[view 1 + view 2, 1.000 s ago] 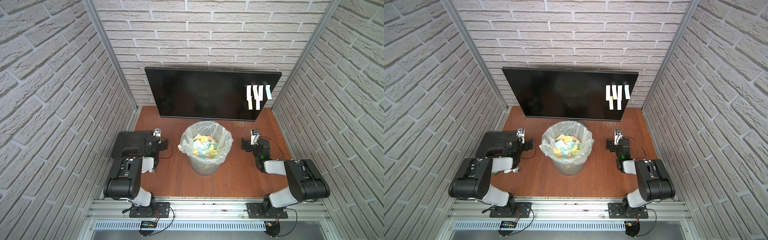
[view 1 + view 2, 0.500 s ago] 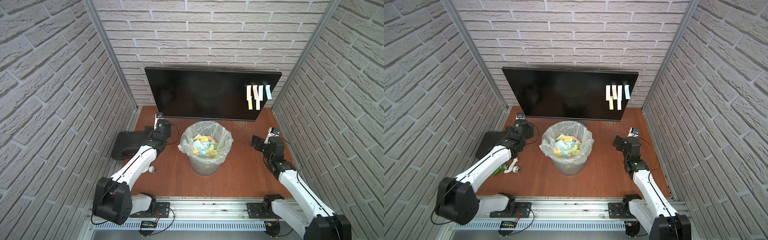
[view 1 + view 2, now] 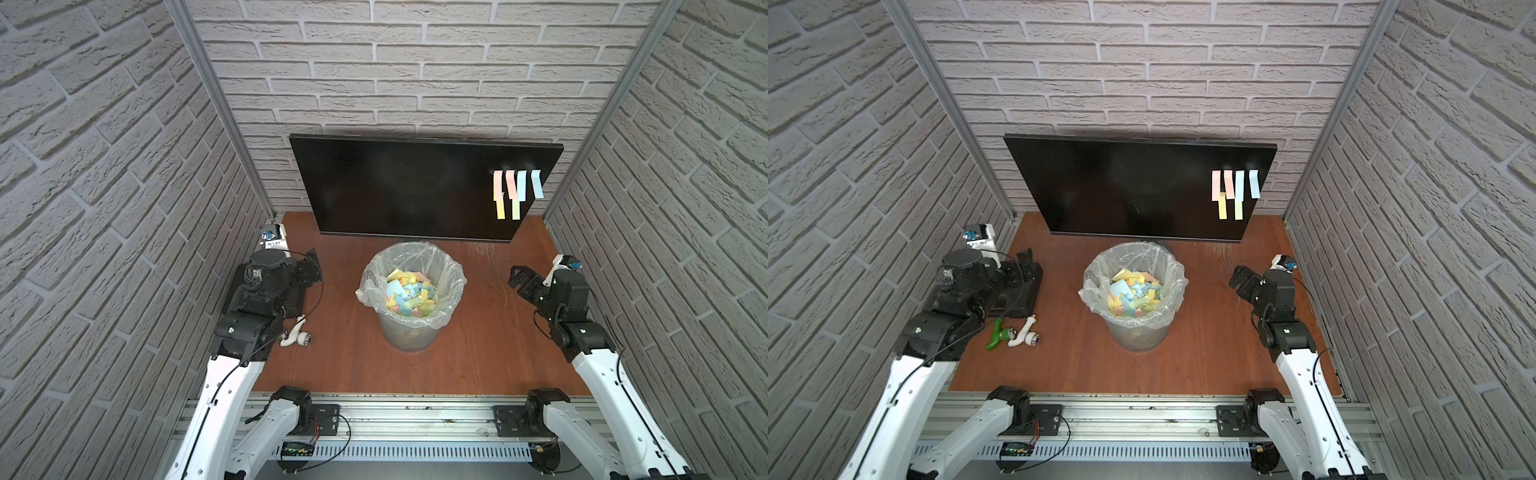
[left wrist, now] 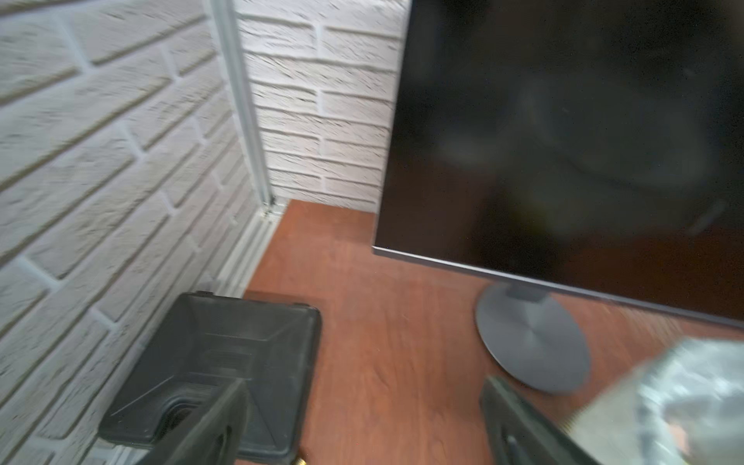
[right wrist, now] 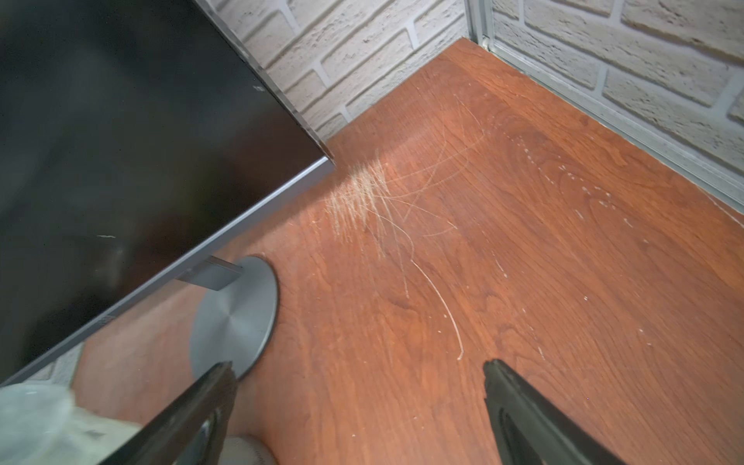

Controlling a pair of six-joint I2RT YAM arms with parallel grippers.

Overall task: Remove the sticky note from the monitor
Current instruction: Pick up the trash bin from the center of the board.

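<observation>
Am counting: monitor [image 3: 395, 187] 1 | sticky notes [image 3: 498, 185] hanging on it 6 | bin [image 3: 409, 334] 1 | black case [image 4: 225, 350] 1 | pipe fittings [image 3: 995, 333] 2 | left gripper [image 4: 362, 382], right gripper [image 5: 359, 364] making 2

Both top views overhead, looking down; wrist views low, close, facing monitor [image 3: 415, 187].

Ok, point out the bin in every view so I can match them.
In a top view: bin centred, in front of the monitor.
In a top view: bin centred, in front of the monitor.
Left wrist: blurred bin at the frame edge, beside the monitor's round foot.
Right wrist: blurred bin at the frame edge, near that foot.
Shared landmark: the monitor, in all four.
</observation>
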